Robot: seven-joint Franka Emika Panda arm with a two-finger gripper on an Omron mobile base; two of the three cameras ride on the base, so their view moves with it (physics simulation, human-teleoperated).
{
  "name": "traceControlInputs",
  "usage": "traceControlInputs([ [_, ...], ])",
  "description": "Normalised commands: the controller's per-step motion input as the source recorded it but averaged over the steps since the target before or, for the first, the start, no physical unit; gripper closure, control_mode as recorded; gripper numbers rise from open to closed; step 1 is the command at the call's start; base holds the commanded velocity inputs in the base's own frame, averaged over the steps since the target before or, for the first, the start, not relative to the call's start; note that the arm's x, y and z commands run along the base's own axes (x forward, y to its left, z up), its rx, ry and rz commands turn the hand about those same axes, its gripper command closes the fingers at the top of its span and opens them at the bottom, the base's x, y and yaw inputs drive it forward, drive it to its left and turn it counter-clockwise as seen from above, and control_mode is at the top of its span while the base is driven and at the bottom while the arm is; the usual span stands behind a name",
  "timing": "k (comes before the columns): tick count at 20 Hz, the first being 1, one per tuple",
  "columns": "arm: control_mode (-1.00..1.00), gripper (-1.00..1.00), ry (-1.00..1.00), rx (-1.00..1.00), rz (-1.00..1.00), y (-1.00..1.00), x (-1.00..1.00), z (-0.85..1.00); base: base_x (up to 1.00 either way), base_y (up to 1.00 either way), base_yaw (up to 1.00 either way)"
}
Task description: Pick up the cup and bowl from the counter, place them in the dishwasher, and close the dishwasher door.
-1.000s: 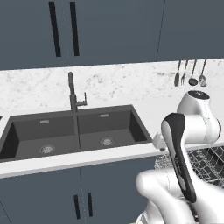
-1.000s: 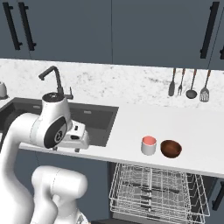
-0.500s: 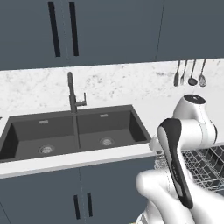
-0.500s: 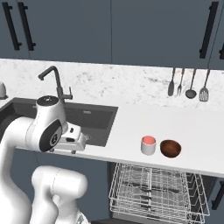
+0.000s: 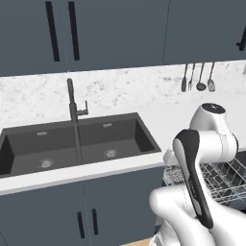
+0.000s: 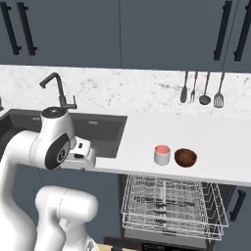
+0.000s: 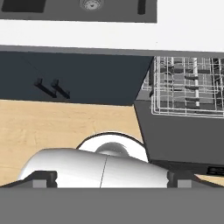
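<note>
The whitish cup (image 6: 162, 154) with a red top and the dark reddish-brown bowl (image 6: 186, 157) stand side by side on the white counter (image 6: 215, 137), above the dishwasher's pulled-out wire rack (image 6: 171, 201). My hand (image 6: 82, 153) hangs at the counter's front edge by the sink, well left of the cup. In the hand view my gripper (image 7: 111, 178) is open, its tips far apart with nothing between them. It looks down at the floor, the rack (image 7: 188, 87) and the lowered dark dishwasher door (image 7: 175, 135).
A dark double sink (image 5: 77, 144) with a black faucet (image 5: 73, 108) lies left of the rack (image 5: 221, 175). Several utensils (image 6: 201, 88) hang on the marbled backsplash. Slate cabinet fronts (image 7: 65, 78) stand below the counter, over a wooden floor (image 7: 52, 127).
The arm has swung a little to the left, taking the hand slightly further from the cup. Cup, bowl and rack have not moved; the gripper stays open.
</note>
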Motion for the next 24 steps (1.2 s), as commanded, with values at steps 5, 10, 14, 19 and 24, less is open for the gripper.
traceControlInputs([
  [5,1.00,-1.00,0.00,0.00,0.00,0.00,0.00,0.00,-0.17,0.33,-0.24],
  [10,1.00,-1.00,0.00,0.00,0.00,0.00,0.00,0.00,-0.06,0.47,-0.38],
  [14,1.00,-1.00,0.00,0.00,0.00,0.00,0.00,0.00,0.00,0.45,-0.44],
  [19,1.00,-1.00,0.00,0.00,0.00,0.00,0.00,0.00,0.00,0.46,-0.44],
  [24,1.00,-1.00,0.00,0.00,0.00,0.00,0.00,0.00,0.00,0.35,-0.45],
])
